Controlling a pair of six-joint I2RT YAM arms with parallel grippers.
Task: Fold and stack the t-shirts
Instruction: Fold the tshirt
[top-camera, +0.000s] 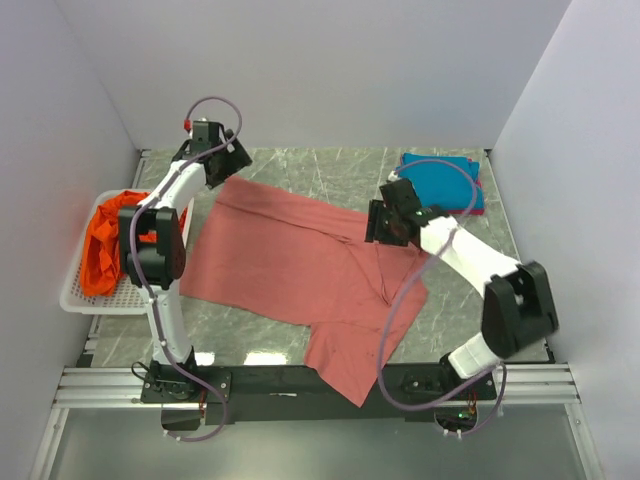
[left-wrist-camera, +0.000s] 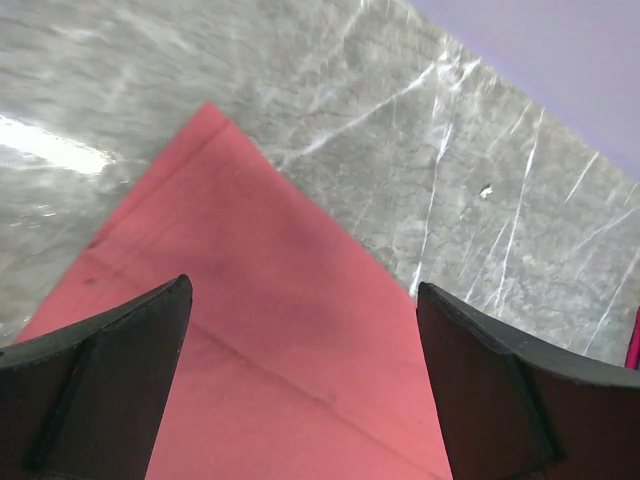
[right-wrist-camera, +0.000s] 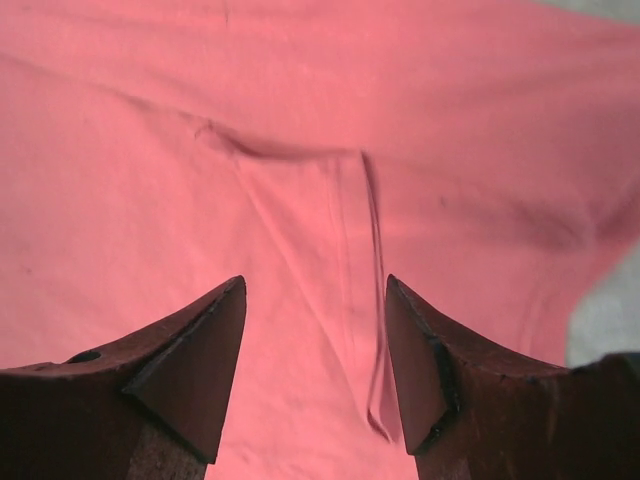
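Observation:
The dusty salmon-red t-shirt (top-camera: 290, 265) lies spread across the middle of the table. My left gripper (top-camera: 228, 163) is open just above the shirt's far left corner (left-wrist-camera: 290, 330); both fingers (left-wrist-camera: 100, 380) frame the cloth without holding it. My right gripper (top-camera: 385, 222) is open over the shirt's right side, above a raised fold (right-wrist-camera: 350, 270). The orange t-shirt (top-camera: 108, 240) lies crumpled in the white basket at the left. The teal-blue t-shirt (top-camera: 440, 178) lies folded at the far right on top of the magenta t-shirt (top-camera: 479, 207), which shows only as a thin edge.
The white mesh basket (top-camera: 75, 298) stands at the table's left edge. Grey walls enclose the left, back and right. Bare marble table (top-camera: 300, 165) shows behind the shirt and near the front left (top-camera: 230, 340).

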